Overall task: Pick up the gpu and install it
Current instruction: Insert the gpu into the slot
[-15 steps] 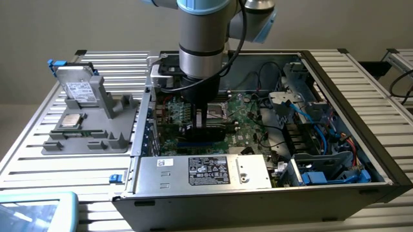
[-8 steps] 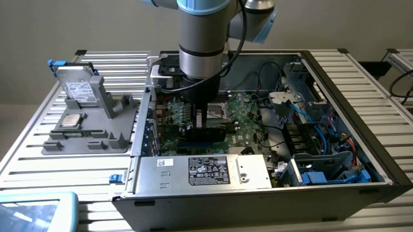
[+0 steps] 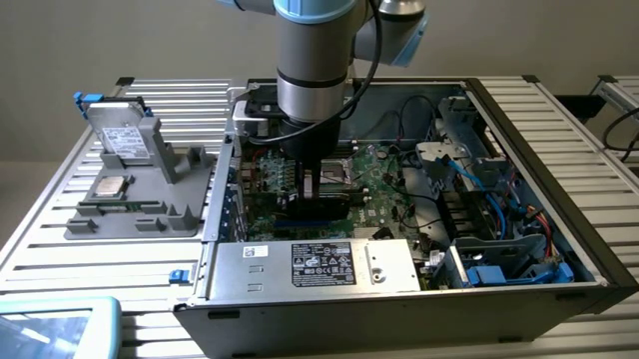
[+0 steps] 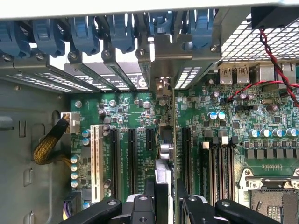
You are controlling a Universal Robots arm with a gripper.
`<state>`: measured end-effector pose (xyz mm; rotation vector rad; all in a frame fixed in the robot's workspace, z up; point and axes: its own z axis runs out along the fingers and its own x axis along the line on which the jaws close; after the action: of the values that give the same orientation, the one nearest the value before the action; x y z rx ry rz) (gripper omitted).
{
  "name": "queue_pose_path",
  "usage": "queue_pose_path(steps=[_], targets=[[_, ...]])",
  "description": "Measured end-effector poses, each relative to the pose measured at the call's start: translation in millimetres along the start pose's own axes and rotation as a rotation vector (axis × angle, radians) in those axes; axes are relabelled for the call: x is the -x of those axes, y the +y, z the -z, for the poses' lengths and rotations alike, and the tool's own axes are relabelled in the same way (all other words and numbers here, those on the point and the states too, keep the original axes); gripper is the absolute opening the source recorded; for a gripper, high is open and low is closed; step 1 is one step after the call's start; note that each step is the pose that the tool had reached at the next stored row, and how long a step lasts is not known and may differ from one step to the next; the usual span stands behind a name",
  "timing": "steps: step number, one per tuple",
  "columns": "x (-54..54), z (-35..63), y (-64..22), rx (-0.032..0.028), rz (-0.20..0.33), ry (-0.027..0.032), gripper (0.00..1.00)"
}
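Observation:
My gripper [image 3: 317, 196] hangs inside the open computer case [image 3: 559, 217], low over the green motherboard [image 3: 375, 187]. It is shut on the gpu [image 3: 331, 200], a thin dark card held upright on its edge. In the wrist view the gpu [image 4: 164, 161] runs edge-on from between the gripper [image 4: 166, 198] fingers toward the case's rear wall. Its silver bracket end [image 4: 162, 84] sits at a rear slot opening. The card stands in line among the long black expansion slots [image 4: 131, 158]. Whether its lower edge is seated in a slot I cannot tell.
A grey fixture [image 3: 140, 217] outside the case, on the exterior view's left, holds a silver hard drive [image 3: 125, 138] and a processor [image 3: 110, 187]. The power supply [image 3: 319, 265] lies at the case's near side. Blue cables [image 3: 499, 187], a drive cage, memory slots [image 4: 219, 158] and red-black wires [image 4: 275, 60] crowd the board.

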<state>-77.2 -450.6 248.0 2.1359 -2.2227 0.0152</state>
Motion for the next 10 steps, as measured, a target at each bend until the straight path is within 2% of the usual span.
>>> queue_pose_path(steps=[8, 10], targets=[[-0.8, 0.1, 0.0, -0.0004, 0.006, -0.0003, 0.28], [-0.9, 0.1, 0.1, -0.0032, 0.006, -0.0003, 0.28]])
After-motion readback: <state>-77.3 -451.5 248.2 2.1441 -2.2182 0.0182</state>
